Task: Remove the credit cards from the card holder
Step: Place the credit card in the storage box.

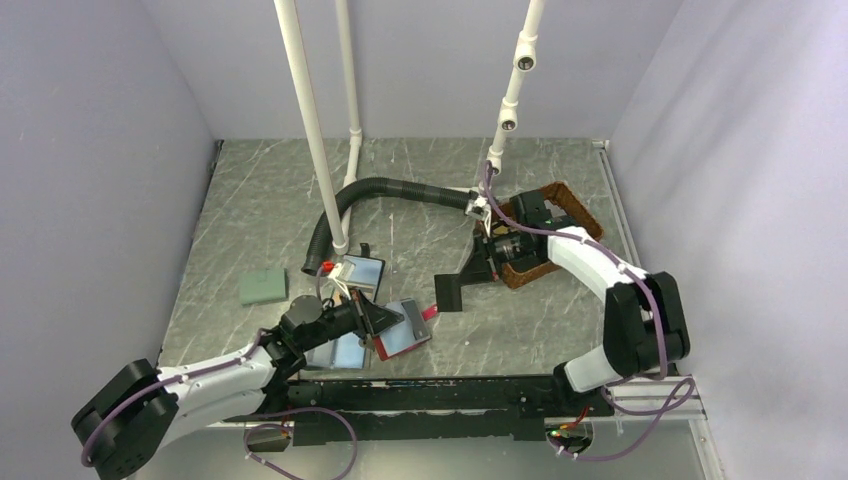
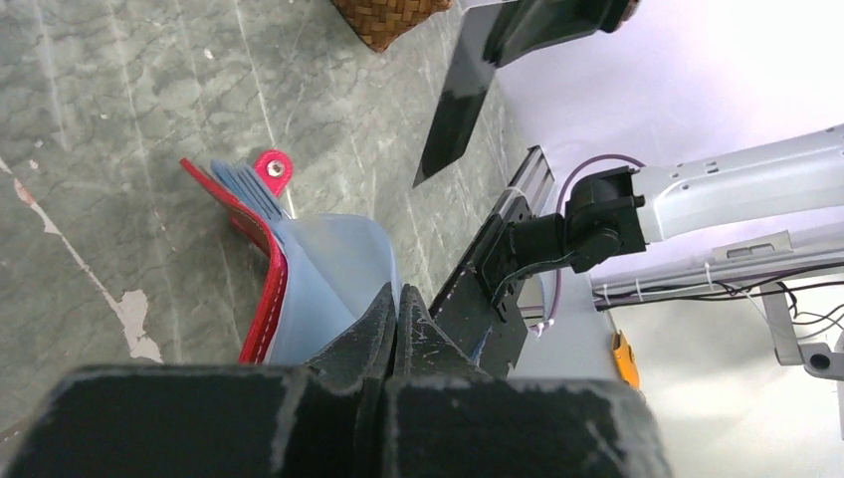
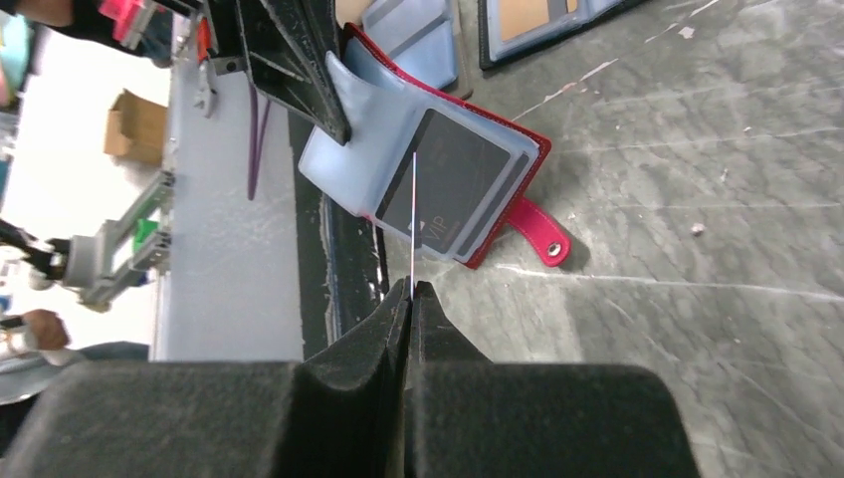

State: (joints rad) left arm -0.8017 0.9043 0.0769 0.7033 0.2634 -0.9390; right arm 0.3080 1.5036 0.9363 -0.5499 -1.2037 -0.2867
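The red card holder (image 1: 408, 341) hangs open in the air above the table near the front edge, pull tab (image 1: 430, 313) pointing right. My left gripper (image 1: 387, 320) is shut on its pale plastic sleeve (image 2: 333, 264), holding the holder up; its tips (image 2: 396, 302) pinch the sleeve's edge. My right gripper (image 1: 482, 262) is shut on a black credit card (image 1: 448, 292), held in the air right of the holder. The right wrist view shows this card edge-on as a thin line (image 3: 413, 214) above the gripper (image 3: 411, 289). Dark cards (image 3: 453, 174) still sit in the holder's sleeves (image 3: 348, 159).
A wicker basket (image 1: 552, 235) stands behind the right gripper. A black-rimmed case (image 1: 362, 271), a grey-blue folding wallet (image 1: 335, 352) and a green pad (image 1: 263, 287) lie by the left arm. A black corrugated hose (image 1: 375, 192) and white poles (image 1: 312, 130) cross the back.
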